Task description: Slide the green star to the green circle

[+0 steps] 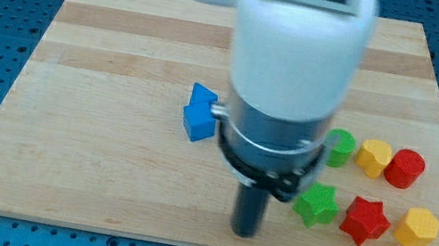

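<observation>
The green star (316, 203) lies on the wooden board (123, 52) at the view's lower right. The green circle (341, 148) sits above it, partly hidden behind the arm's white body. My tip (244, 232) is at the end of the dark rod, to the left of the green star and slightly below it, with a gap between them.
A blue block (199, 113) lies left of the arm. A yellow block (374, 157) and a red circle (404, 168) sit right of the green circle. A red star (364, 221) and a yellow block (417, 228) sit right of the green star.
</observation>
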Available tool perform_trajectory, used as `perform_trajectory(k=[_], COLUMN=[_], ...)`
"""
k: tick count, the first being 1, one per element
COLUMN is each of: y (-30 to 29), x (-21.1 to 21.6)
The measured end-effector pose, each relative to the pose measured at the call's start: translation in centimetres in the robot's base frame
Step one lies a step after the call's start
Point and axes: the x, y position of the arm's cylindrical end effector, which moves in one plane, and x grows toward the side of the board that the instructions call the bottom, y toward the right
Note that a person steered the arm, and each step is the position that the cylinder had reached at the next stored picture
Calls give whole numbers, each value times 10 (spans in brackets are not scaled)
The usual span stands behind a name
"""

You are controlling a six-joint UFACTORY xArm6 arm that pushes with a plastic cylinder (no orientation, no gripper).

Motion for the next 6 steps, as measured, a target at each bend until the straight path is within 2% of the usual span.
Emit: perform_trajectory(k=[2, 6], y=[51, 64], x=[1, -49])
